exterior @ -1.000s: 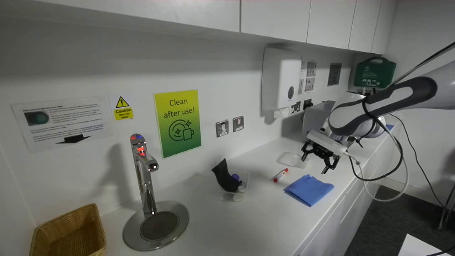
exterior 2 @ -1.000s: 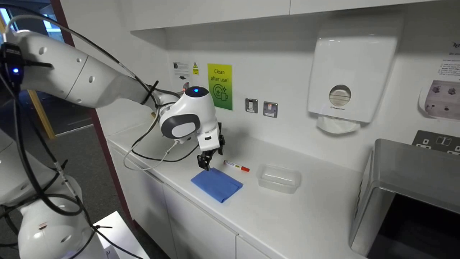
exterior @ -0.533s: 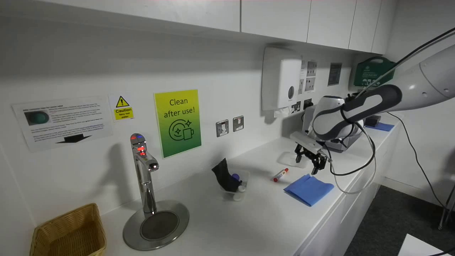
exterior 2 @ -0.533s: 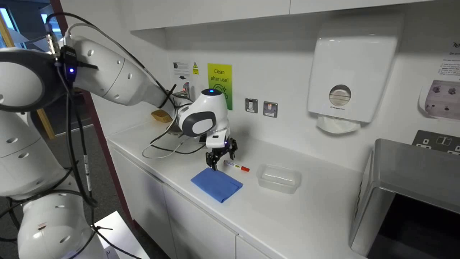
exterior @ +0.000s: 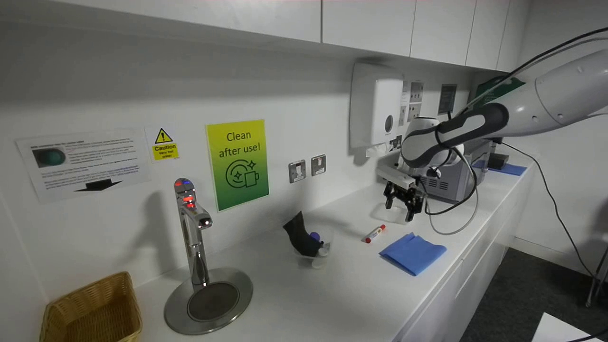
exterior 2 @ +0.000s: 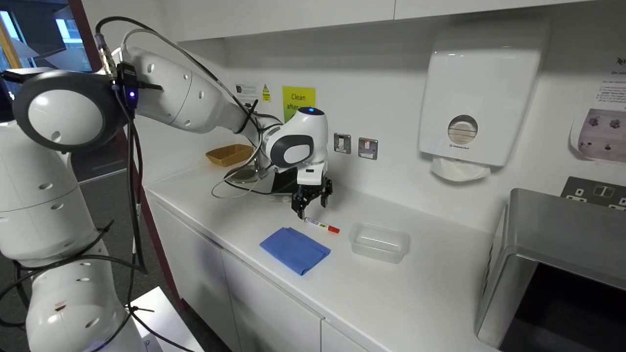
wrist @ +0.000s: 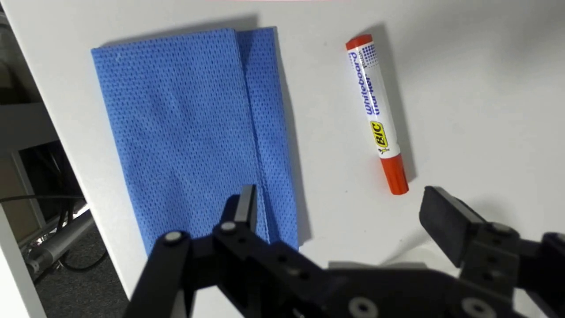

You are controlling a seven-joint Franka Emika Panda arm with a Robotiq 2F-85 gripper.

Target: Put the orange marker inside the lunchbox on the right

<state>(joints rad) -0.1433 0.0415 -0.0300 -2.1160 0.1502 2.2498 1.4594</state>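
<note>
- Wrist view shows the orange marker (wrist: 376, 106) lying flat on the white counter (wrist: 324, 132), right of the folded blue cloth (wrist: 181, 128) and not touching it.
- Gripper (wrist: 340, 194) hangs above the counter, fingers (wrist: 448, 223) spread wide with nothing between them, so no grab yet.
- Big thing for the next move imo: the marker sits ahead of the fingertips in that view and a bit toward the right finger, cap end closest.
- Its long axis runs roughly across the finger-to-finger line, so I reckon it needs hardly any twist, just a nudge right and then down.
- Only one arm (exterior 2: 195, 100), so no question which is nearer.
- Lunchbox (exterior 2: 376, 251) on the right is, my guess, the see-through one just right of the marker in an exterior view; marker's outside it.
- Headcount: one marker, one gripper, one folded cloth, two see-through lunchboxes (left lunchbox (exterior: 329, 238) has a black thing (exterior: 300, 236) poking up), one tap (exterior: 192, 232), one wicker basket (exterior: 92, 301), one grey microwave-looking box (exterior 2: 552, 232).
- Also another flat blue thing (exterior: 515, 169) at the far end, can't tell what.
</note>
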